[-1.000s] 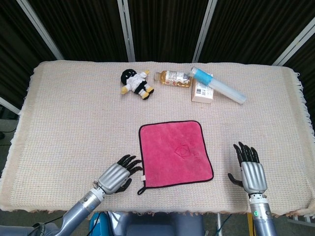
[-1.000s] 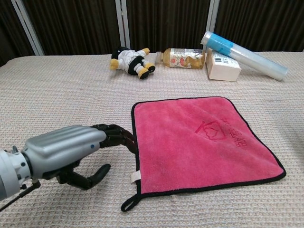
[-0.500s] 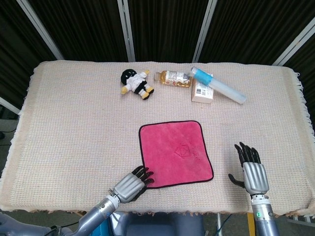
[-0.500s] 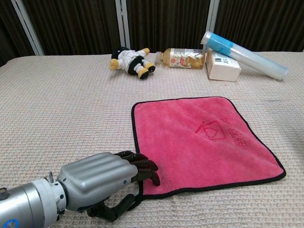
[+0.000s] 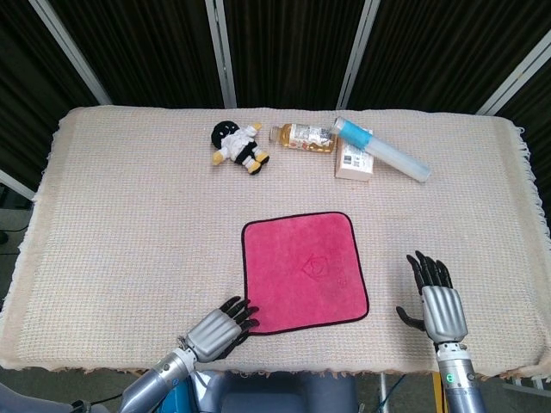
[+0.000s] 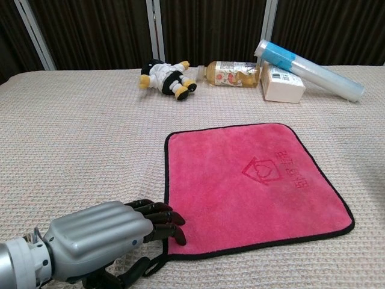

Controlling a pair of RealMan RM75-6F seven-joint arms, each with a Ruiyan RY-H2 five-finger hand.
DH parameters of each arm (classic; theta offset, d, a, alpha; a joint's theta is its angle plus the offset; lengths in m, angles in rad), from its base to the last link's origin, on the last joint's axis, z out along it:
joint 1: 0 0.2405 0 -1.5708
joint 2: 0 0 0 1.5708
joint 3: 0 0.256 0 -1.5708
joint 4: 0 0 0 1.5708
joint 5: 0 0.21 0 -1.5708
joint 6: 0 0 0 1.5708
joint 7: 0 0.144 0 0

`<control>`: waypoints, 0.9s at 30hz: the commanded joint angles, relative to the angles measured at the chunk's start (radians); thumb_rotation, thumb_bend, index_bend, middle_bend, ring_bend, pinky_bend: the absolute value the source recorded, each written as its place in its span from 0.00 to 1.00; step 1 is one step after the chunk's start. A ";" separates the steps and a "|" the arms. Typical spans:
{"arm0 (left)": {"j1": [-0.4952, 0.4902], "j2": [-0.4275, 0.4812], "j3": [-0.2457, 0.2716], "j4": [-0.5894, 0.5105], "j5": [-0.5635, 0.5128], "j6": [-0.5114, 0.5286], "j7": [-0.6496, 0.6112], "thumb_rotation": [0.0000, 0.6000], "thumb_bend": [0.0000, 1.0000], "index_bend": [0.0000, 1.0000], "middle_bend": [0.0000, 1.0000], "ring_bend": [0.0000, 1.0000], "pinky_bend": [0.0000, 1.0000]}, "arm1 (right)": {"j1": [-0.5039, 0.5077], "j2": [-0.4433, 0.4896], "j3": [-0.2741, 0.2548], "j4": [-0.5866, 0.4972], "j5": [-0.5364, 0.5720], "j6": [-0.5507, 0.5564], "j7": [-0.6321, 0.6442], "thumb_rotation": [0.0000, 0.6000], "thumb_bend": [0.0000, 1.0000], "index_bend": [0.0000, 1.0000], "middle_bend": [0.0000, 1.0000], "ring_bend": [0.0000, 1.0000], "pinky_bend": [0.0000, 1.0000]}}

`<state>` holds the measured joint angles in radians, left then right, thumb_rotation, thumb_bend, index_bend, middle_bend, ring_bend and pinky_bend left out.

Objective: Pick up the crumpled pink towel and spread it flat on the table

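Observation:
The pink towel [image 5: 303, 271] [image 6: 252, 186] lies flat with a black hem at the middle front of the table. My left hand [image 5: 217, 329] [image 6: 102, 241] is at its near left corner, fingers curled over the hem and the corner loop lying loose by the thumb. To the right of the towel and clear of it, my right hand [image 5: 441, 301] hovers near the front edge with its fingers apart and nothing in it. The chest view does not show the right hand.
Along the back lie a black and white plush toy [image 5: 238, 144] [image 6: 163, 76], a drink bottle [image 5: 303, 137] [image 6: 233, 73], a small box [image 5: 355, 160] [image 6: 283, 83] and a blue-capped clear tube [image 5: 381, 149] [image 6: 310, 70]. A woven beige cloth [image 5: 129, 215] covers the table.
My left hand has come from beside the towel's left edge onto its near left corner and drawn back toward the front edge. The towel has shifted and turned slightly. The right hand has barely moved.

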<state>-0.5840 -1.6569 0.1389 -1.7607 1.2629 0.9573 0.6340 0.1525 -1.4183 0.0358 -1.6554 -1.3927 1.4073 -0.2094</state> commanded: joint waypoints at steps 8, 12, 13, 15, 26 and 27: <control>0.041 -0.018 -0.022 0.029 0.114 0.096 -0.110 1.00 0.46 0.13 0.03 0.00 0.00 | -0.003 -0.001 0.004 0.003 -0.008 -0.003 0.003 1.00 0.23 0.00 0.00 0.00 0.00; 0.052 -0.029 -0.058 0.034 0.175 0.157 -0.167 1.00 0.30 0.05 0.00 0.00 0.00 | -0.003 -0.002 0.008 0.009 -0.016 0.002 0.011 1.00 0.23 0.00 0.00 0.00 0.00; 0.054 -0.028 -0.066 0.033 0.185 0.168 -0.178 1.00 0.26 0.03 0.00 0.00 0.00 | -0.004 -0.002 0.009 0.011 -0.018 0.003 0.013 1.00 0.23 0.00 0.00 0.00 0.00; 0.060 -0.027 -0.087 0.027 0.204 0.200 -0.201 1.00 0.21 0.01 0.00 0.00 0.00 | -0.003 -0.003 0.013 0.017 -0.021 0.005 0.018 1.00 0.23 0.00 0.00 0.00 0.00; 0.186 0.133 -0.091 0.023 0.247 0.425 -0.274 1.00 0.16 0.02 0.00 0.00 0.00 | 0.015 0.022 0.009 0.063 -0.059 -0.021 0.046 1.00 0.23 0.00 0.00 0.00 0.00; 0.210 0.157 -0.082 0.037 0.260 0.463 -0.286 1.00 0.16 0.02 0.00 0.00 0.00 | 0.019 0.025 0.010 0.075 -0.062 -0.026 0.050 1.00 0.23 0.00 0.00 0.00 0.00</control>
<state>-0.4423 -1.5711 0.0370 -1.7512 1.4965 1.3191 0.3674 0.1635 -1.4015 0.0453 -1.5987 -1.4461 1.3908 -0.1631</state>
